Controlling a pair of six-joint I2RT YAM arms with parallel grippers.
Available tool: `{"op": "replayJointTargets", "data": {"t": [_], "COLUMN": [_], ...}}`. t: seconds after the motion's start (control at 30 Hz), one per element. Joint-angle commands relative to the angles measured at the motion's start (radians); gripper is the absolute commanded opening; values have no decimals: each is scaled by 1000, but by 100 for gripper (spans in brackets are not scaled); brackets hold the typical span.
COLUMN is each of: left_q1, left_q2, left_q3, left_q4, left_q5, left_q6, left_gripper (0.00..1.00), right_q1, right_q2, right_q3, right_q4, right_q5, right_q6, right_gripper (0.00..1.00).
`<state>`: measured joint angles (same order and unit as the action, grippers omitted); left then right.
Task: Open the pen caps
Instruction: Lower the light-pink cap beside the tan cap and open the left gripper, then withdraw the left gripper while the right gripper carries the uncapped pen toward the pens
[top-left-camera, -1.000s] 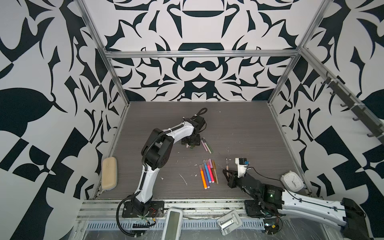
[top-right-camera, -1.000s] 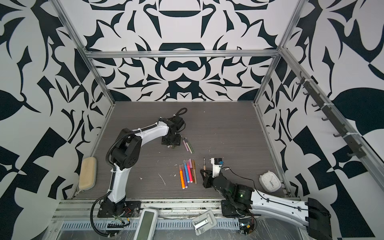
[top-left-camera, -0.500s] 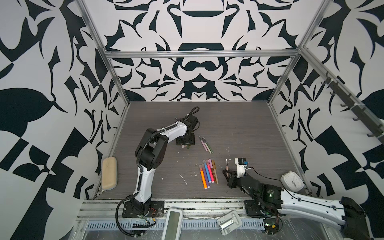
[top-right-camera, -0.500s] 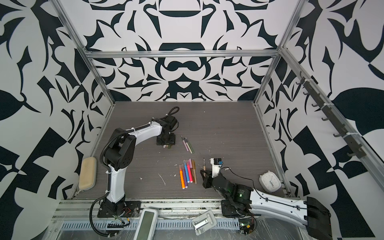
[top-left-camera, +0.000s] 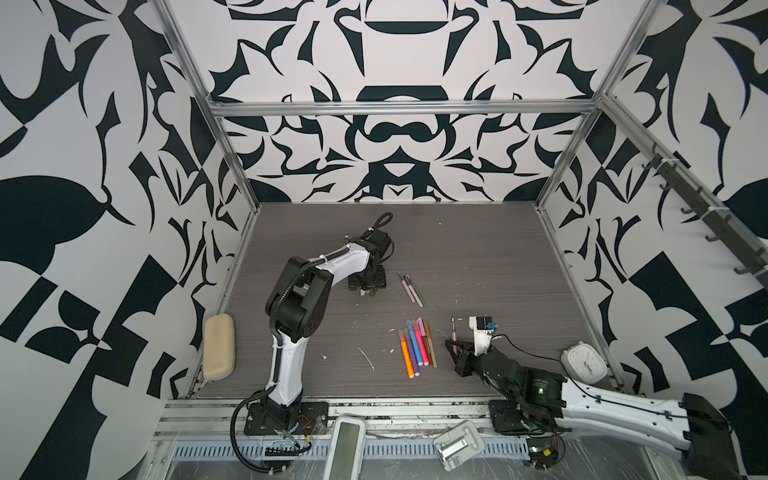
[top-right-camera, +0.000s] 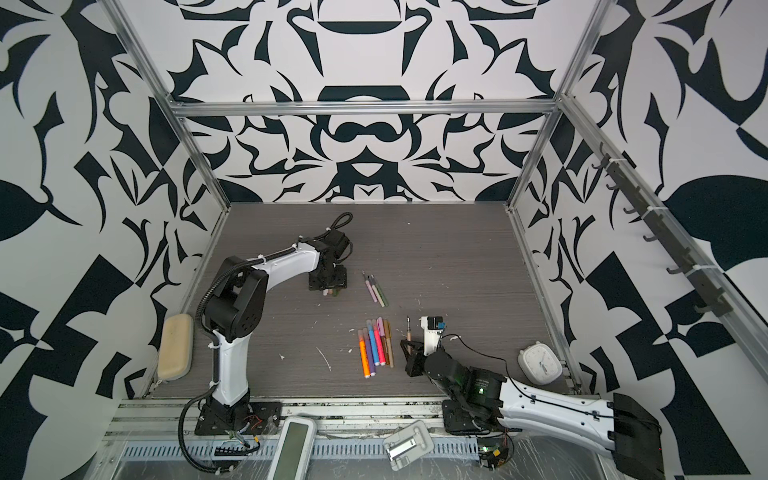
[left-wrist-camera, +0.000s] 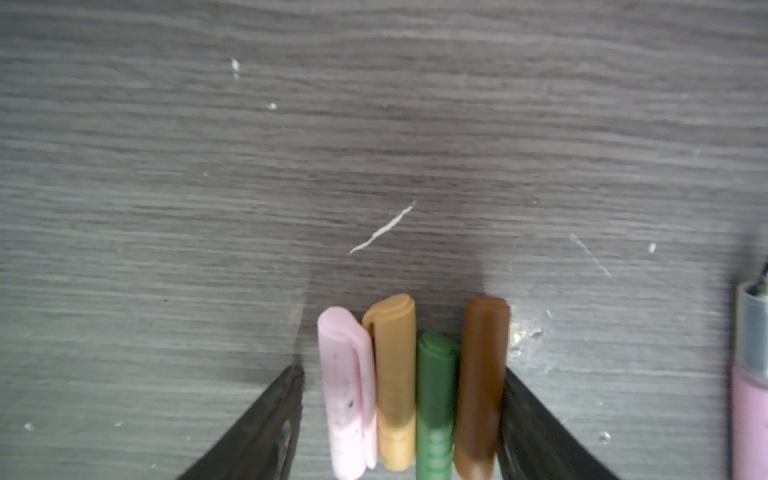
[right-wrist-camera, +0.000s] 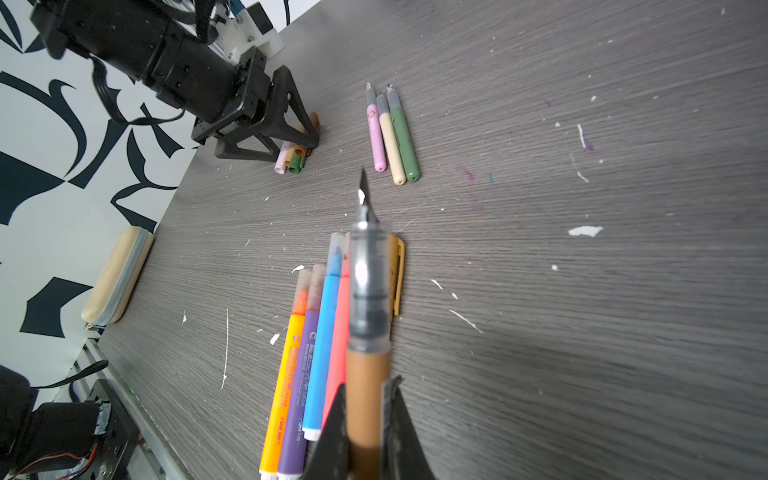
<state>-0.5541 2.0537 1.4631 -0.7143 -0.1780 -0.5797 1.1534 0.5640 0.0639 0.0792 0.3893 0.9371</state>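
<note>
Four loose pen caps (left-wrist-camera: 411, 386), pink, tan, green and brown, lie side by side on the table between the fingers of my left gripper (left-wrist-camera: 401, 374), which is open. The brown cap touches one finger; a gap separates the pink cap from the other. In both top views this gripper (top-left-camera: 368, 286) (top-right-camera: 328, 286) points down at mid-table. My right gripper (right-wrist-camera: 368, 386) (top-left-camera: 457, 351) is shut on a brown pen (right-wrist-camera: 368, 365) with its tip bare. Several capped pens (top-left-camera: 415, 347) lie in a row beside it. Three uncapped pens (top-left-camera: 411, 289), pink, tan and olive, lie right of the left gripper.
A beige pencil case (top-left-camera: 219, 351) lies by the left wall. A white clock (top-left-camera: 584, 365) sits at the right wall near the front. Two flat grey devices (top-left-camera: 349, 440) (top-left-camera: 457, 442) rest on the front rail. White scuffs mark the grey table (top-left-camera: 478, 257).
The left arm has swung its elbow to the left and its gripper has shifted a little left, staying low over the caps. The right arm and its pen have not moved.
</note>
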Motion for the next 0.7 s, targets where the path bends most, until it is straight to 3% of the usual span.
{"op": "replayJointTargets", "data": {"t": [0.0,0.4,0.53,0.67], "left_q1": [6,6,3,2], "left_q2": [-1,-163,-357,-677], "left_q3": [-36,-25,-113,-377], "left_q4": [-17,-46,2,181], "left_q5": [71,143,176,214], "left_q6": [-16,-12,-16,-23], "left_gripper": [74,74,73,73], "right_q1": [-1,-6,-23,-123], "right_q2": [1,13,10,-2], "right_q3": [25,46,70,133], "right_q4": [29,-12,-63,-145], "right_q5": [25,42,33,-41], "right_q6": [4,11,14,-21], "right_gripper": [0,0,0,0]}}
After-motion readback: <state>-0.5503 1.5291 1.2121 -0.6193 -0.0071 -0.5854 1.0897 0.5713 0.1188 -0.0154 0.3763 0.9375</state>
